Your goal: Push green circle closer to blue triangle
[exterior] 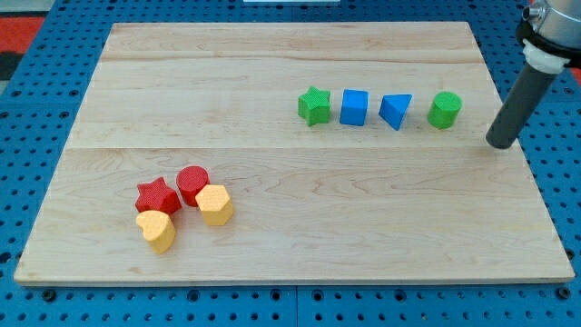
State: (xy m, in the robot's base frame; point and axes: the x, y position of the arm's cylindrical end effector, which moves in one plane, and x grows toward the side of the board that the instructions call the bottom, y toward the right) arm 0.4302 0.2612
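Observation:
The green circle stands near the board's right side, at the right end of a row of blocks. The blue triangle is just to its left, a small gap between them. My tip rests on the board to the right of the green circle and slightly lower in the view, apart from it. The dark rod rises from the tip toward the view's top right corner.
A blue cube and a green star continue the row to the left. A red star, red circle, yellow hexagon and yellow heart cluster at lower left. The wooden board lies on a blue pegboard.

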